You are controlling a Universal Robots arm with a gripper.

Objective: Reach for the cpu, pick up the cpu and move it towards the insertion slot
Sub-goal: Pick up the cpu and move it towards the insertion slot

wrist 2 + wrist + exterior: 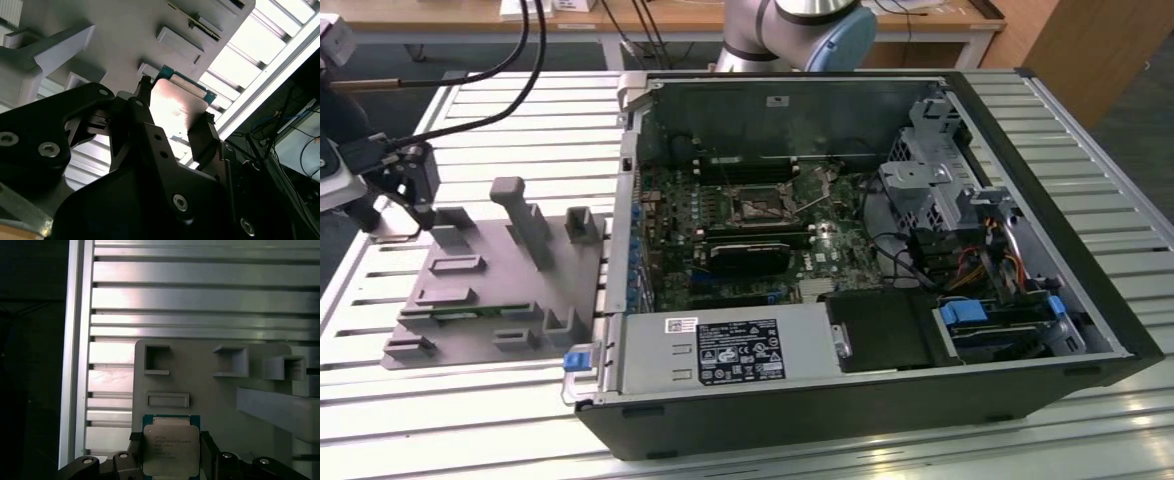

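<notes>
Fingers (206,455) of the tool (170,446) press on two sides of the cpu (170,450) in the first wrist view. The tool is clamped on the cpu. The cpu is a small flat square with a shiny silver top and a green edge.

In the second wrist view the two black fingers (201,137) of the tool (172,117) also touch the cpu (175,105), one on each side. I cannot tell if the cpu is lifted or touching what is under it.

Under the cpu is a grey plate (210,400) with little blocks and empty pockets on it. The plate lies on a silver table (200,300) made of long strips.

In the exterior view the tool (414,215) is at the exterior view's left, over a far corner of the grey plate (480,300). To the exterior view's right of the plate is a big open computer box (881,410), lying on the table (520,110). Inside it is a green board (841,250). The slot (754,205) is a small dark square with a silver frame, in the middle of that board. It is well apart from the tool and the cpu. A black card (747,255) lies just in front of the slot.

Behind the box stands the grey and blue arm (801,30).
</notes>
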